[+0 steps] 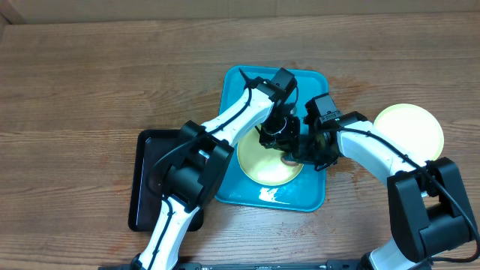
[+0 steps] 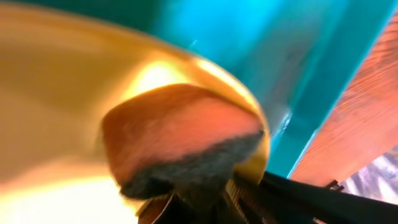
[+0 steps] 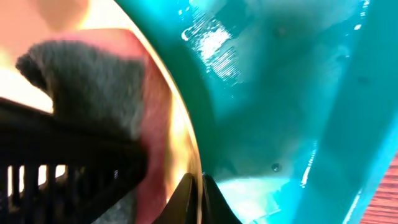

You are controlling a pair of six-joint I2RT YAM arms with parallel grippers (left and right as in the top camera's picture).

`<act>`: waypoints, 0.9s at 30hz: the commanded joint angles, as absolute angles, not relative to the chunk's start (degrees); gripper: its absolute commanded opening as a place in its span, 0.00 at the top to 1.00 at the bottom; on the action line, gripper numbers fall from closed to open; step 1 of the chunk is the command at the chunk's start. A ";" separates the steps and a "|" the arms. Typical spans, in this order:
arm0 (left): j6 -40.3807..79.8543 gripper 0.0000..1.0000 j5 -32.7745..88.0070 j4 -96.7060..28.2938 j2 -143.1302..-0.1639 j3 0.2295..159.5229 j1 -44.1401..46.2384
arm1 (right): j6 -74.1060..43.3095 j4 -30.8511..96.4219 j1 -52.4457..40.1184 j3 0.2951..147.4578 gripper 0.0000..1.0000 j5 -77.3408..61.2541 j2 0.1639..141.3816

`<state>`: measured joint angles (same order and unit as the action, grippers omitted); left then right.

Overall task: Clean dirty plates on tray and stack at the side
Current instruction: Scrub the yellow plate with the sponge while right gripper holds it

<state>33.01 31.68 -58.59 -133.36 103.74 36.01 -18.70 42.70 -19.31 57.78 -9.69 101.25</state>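
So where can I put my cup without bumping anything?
Free: the bare table behind the blue tray and left of the black tray. Crowded: the tray's middle, where the left gripper holds a sponge and the right gripper pinches the plate.

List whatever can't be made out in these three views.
Overhead: the left arm and right arm cover the right part of the plate on the tray, so any smears there cannot be judged.
Left wrist: blurred and too close; the sponge blocks part of the plate's surface.
Right wrist: the sponge and a dark blurred housing hide the left side; the right fingers are cut off by the bottom edge.
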 commanded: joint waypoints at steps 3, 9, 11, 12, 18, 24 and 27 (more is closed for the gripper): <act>35.53 0.96 28.51 -66.32 -134.69 103.22 36.29 | -17.98 42.46 -19.86 57.43 0.96 -7.62 101.89; 40.47 0.96 3.07 -76.14 -134.67 103.24 36.36 | -17.98 42.44 -19.86 57.43 0.96 -7.62 101.86; 43.03 0.96 -6.28 -78.30 -134.56 103.24 36.34 | -17.98 42.44 -19.86 57.43 0.96 -7.62 101.86; 43.81 0.96 -10.41 -78.98 -134.45 103.24 36.29 | -17.98 42.41 -19.86 57.43 0.96 -7.62 101.86; 44.21 0.96 -26.00 -80.42 -134.45 103.37 35.68 | -17.98 42.30 -19.86 57.43 0.96 -7.62 101.86; 47.16 0.95 -24.14 -86.15 -133.99 108.29 34.30 | -17.98 42.24 -19.86 57.43 0.96 -7.62 101.86; 46.94 0.95 -17.63 -87.94 -131.85 110.50 34.30 | -17.96 42.28 -19.86 57.43 0.96 -7.60 101.86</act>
